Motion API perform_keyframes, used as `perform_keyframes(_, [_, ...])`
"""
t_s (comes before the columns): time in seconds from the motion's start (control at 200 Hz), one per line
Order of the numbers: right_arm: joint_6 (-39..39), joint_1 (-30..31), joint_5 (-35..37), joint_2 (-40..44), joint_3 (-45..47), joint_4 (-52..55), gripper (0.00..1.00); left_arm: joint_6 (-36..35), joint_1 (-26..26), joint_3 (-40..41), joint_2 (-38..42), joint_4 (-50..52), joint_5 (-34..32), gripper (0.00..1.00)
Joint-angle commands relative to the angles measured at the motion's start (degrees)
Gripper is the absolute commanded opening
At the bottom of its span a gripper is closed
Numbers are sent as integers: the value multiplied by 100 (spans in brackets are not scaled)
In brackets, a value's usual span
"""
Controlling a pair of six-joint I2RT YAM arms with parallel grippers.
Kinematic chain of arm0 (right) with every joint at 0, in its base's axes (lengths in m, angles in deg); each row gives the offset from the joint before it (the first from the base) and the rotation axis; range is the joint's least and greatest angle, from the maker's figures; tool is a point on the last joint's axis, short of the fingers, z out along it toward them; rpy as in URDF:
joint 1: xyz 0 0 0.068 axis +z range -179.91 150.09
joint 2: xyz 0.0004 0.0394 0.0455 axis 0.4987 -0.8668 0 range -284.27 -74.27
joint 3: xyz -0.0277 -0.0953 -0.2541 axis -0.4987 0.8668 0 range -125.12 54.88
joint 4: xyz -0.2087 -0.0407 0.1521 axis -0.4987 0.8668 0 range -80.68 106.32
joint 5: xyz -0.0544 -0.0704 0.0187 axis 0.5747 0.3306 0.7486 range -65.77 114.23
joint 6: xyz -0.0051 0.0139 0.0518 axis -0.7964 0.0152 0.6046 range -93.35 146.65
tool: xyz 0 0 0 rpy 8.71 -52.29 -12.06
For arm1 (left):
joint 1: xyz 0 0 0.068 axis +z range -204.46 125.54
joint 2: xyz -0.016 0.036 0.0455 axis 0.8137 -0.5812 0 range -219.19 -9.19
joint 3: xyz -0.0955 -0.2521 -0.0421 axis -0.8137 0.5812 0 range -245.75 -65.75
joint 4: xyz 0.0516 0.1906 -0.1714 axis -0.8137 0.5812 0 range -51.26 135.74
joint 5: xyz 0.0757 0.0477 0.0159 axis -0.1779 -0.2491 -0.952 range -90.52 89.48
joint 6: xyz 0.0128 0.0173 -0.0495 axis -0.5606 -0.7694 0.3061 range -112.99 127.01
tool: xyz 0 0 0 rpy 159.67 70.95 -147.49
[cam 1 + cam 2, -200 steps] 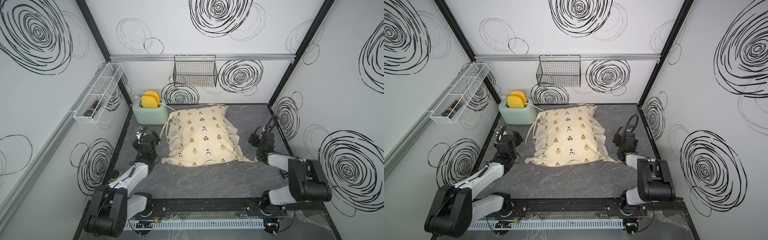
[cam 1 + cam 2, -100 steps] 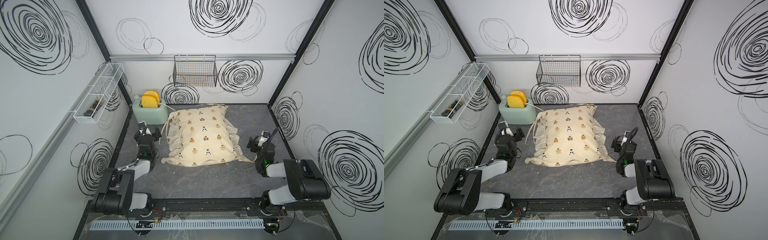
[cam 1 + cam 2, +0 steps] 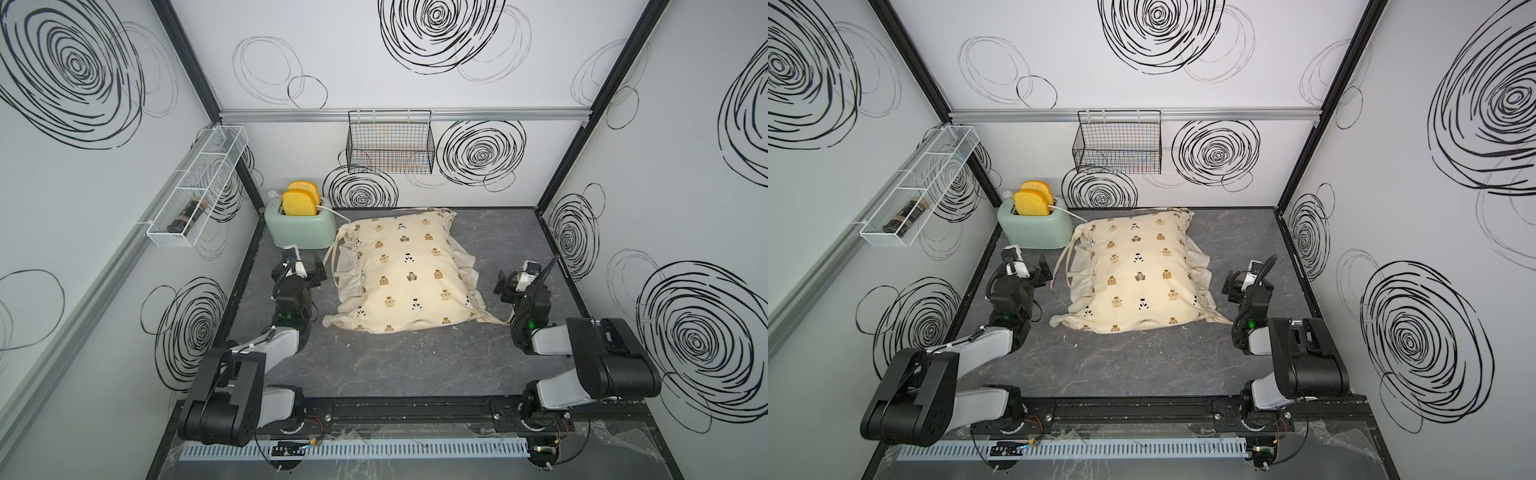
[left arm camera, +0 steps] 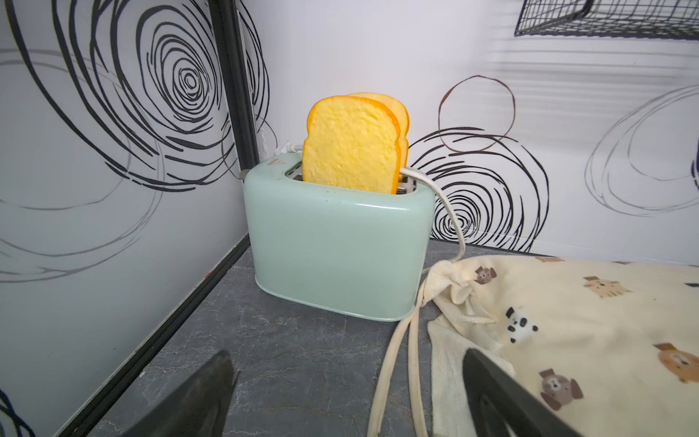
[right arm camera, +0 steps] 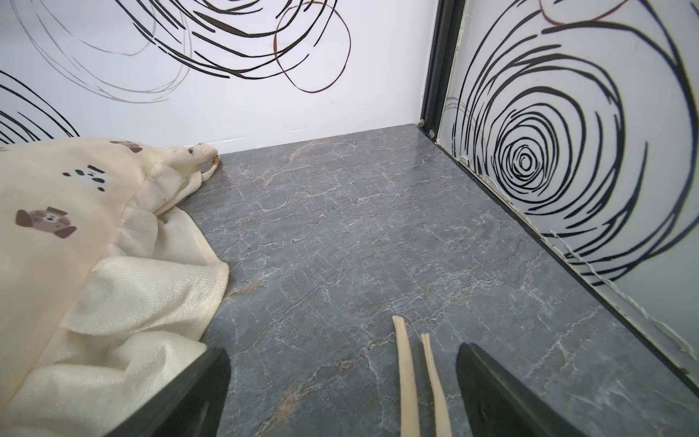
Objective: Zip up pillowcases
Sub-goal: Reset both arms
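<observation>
The cream pillowcase (image 3: 407,270) (image 3: 1138,274), printed with small bears and pandas, lies on a plump pillow in the middle of the dark table. Its ruffled edges and long ties (image 4: 397,359) (image 5: 406,370) trail off both sides. My left gripper (image 3: 309,268) (image 3: 1042,270) (image 4: 346,355) is open beside the pillow's left edge, ties lying below its fingers on the table. My right gripper (image 3: 505,286) (image 3: 1231,286) (image 5: 340,352) is open to the right of the pillow, over two tie ends. Neither touches the fabric (image 4: 605,340) (image 5: 75,246).
A mint toaster (image 3: 299,226) (image 4: 340,242) with two yellow bread slices (image 4: 351,143) stands at the back left, close to the pillow's corner. A black wire basket (image 3: 390,149) hangs on the back wall. A white rack (image 3: 195,195) on the left wall holds a dark bottle.
Both arms have changed posture, the left more than the right. The grippers stay open on either side of the pillow. The pillowcase has not moved.
</observation>
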State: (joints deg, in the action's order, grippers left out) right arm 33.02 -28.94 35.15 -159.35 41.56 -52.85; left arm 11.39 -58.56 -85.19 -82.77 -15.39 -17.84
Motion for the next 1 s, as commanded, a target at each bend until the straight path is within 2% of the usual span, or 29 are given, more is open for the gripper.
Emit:
perform_keyframes(0.0, [-16, 13, 26, 83, -67, -189, 98, -106, -56, 126, 41, -199, -125, 96])
perform_keyframes(0.13, [-13, 17, 30, 86, -68, -189, 98, -76, -47, 372, -630, -1085, -267, 96])
perform_keyframes(0.19, [-18, 17, 19, 82, -67, -182, 98, -19, -69, 100, -823, -667, -431, 96])
perform_keyframes(0.23, [-15, 16, 30, 80, -70, -182, 98, -77, -108, 66, -950, -802, -487, 96])
perform_keyframes(0.29, [-13, 16, 26, 83, -67, -181, 98, -133, -219, 119, -919, -828, -641, 96])
perform_keyframes(0.355, [-13, 17, 26, 77, -68, -181, 98, -240, -320, 345, -964, -1369, -807, 96])
perform_keyframes(0.435, [-13, 17, 25, 76, -69, -181, 98, -306, -390, 298, -1017, -1347, -887, 96])
perform_keyframes(0.555, [-13, 15, 25, 85, -70, -182, 98, -291, -390, 309, -994, -1314, -857, 96])
perform_keyframes(0.685, [-18, 17, 31, 82, -65, -181, 98, -339, -337, 388, -983, -1440, -483, 96])
perform_keyframes(0.845, [-14, 17, 26, 80, -67, -181, 98, -353, -311, 514, -974, -1640, -324, 96])
perform_keyframes(0.966, [-13, 17, 26, 74, -67, -181, 98, -292, -235, 810, -1057, -2132, -159, 96])
perform_keyframes(0.996, [-13, 17, 27, 79, -70, -186, 98, -315, -192, 943, -1249, -2713, -91, 96])
